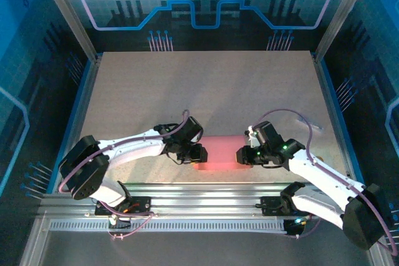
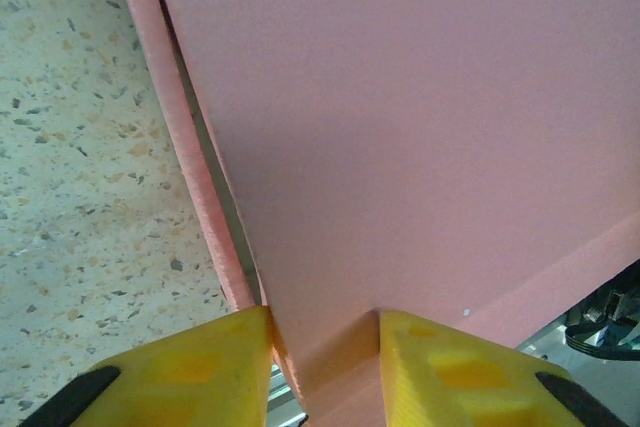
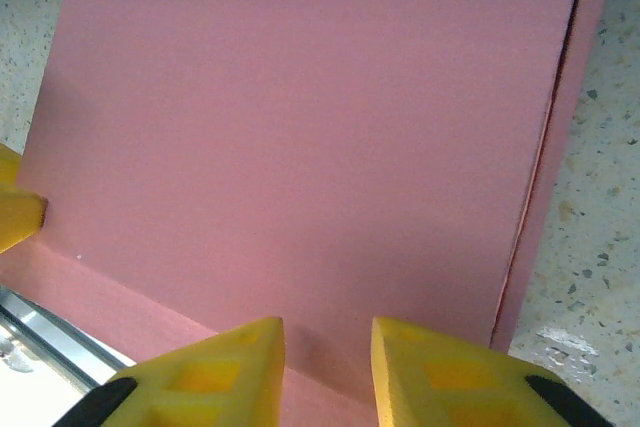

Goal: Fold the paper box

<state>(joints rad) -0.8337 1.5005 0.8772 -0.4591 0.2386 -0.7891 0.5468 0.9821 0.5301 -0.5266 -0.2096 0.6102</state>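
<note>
The pink paper box [image 1: 218,152] lies low near the table's front edge, between my two grippers. My left gripper [image 1: 198,152] is at its left end. In the left wrist view a fold of the paper box [image 2: 400,127] stands between the yellow fingers [image 2: 200,367], and my left gripper [image 2: 325,319] is still closing on it. My right gripper [image 1: 242,154] is at the box's right end. In the right wrist view a broad panel of the paper box [image 3: 300,127] rises just past my right gripper [image 3: 328,327]. Pink card shows in the gap between its fingers, and whether they pinch it is unclear.
The speckled tabletop [image 1: 206,85] stretches away behind the box. Metal rails [image 1: 206,194] run along the near edge, right below the box. Frame posts and blue walls close in the sides and back. A yellow fingertip [image 3: 15,212] of the left gripper shows at the box's far end.
</note>
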